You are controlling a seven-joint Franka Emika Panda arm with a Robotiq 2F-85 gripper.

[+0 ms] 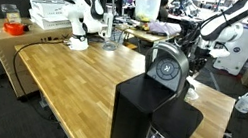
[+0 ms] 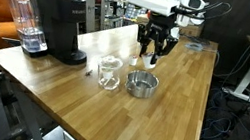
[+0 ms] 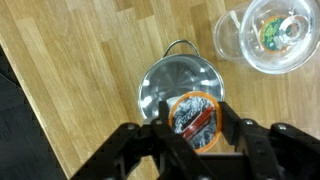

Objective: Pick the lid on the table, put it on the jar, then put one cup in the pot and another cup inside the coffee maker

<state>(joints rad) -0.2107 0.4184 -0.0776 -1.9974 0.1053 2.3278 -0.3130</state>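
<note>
Jaws (image 3: 196, 135) grip a cup (image 3: 194, 117) — above the pot (image 3: 170, 85).

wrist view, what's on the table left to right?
Steel pot → glass jar at top right. The cup in the gripper overlaps the pot, so it's left out.

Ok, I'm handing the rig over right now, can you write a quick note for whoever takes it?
Gripper: shut on a cup with an orange lid, held above the pot.
Pot: on the table, nothing in it yet.
Jar: beside the pot, lid already on it.
Coffee maker: at the table's edge.
Done: lid on jar.
Left: drop this cup in the pot, then take another cup to the coffee maker.
</note>
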